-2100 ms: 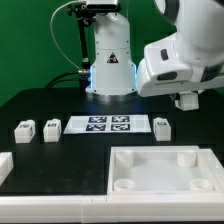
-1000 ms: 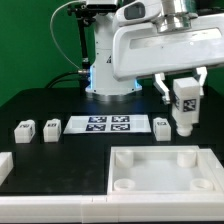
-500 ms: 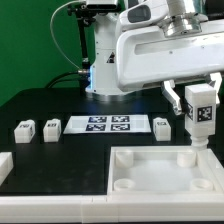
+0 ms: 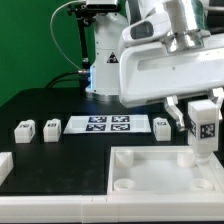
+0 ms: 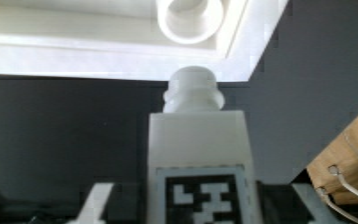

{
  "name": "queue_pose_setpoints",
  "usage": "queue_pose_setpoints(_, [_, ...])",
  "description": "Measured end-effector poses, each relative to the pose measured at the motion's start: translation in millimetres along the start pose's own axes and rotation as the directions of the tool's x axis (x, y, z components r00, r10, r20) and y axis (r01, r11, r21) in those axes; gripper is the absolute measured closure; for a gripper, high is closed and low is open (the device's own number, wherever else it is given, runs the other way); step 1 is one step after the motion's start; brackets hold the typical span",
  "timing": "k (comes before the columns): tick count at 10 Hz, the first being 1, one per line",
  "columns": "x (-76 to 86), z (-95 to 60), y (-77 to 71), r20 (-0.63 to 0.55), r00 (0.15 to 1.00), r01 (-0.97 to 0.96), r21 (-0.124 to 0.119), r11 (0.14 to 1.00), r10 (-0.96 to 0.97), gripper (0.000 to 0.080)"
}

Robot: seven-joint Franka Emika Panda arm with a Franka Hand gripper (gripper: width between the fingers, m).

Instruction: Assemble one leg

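My gripper is shut on a white leg with a black-and-white tag on its face. It holds the leg upright just above the far right corner of the large white panel, near a round socket. In the wrist view the leg sits between my fingers, its peg end pointing toward the panel's socket. Three more legs lie on the table: two at the exterior view's left and one right of the marker board.
The robot base stands behind the marker board. A white bracket lies at the exterior view's left edge. A tan object shows at the edge of the wrist view.
The gripper has carried the leg from above the table toward the exterior view's right and down, to just over the panel's far right corner.
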State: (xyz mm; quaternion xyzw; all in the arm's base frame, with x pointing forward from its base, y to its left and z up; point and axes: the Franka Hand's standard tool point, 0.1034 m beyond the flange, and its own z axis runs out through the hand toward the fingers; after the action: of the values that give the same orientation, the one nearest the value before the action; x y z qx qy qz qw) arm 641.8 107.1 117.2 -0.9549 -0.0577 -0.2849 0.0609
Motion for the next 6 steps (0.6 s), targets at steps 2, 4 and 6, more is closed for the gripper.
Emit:
queue_pose_setpoints(2, [-10.8,11.2,-1.9,0.004,1.000,-0.001,0.003,1.000,0.001,0.0509])
queue_pose_setpoints(4, [-19.3,17.7,-4.1,0.013,1.000,-0.001,0.006,1.000,0.001,0.0509])
queue_pose_setpoints(6, [-28.2,23.6,-5.7,0.020,1.000,0.000,0.008,1.000,0.000,0.0509])
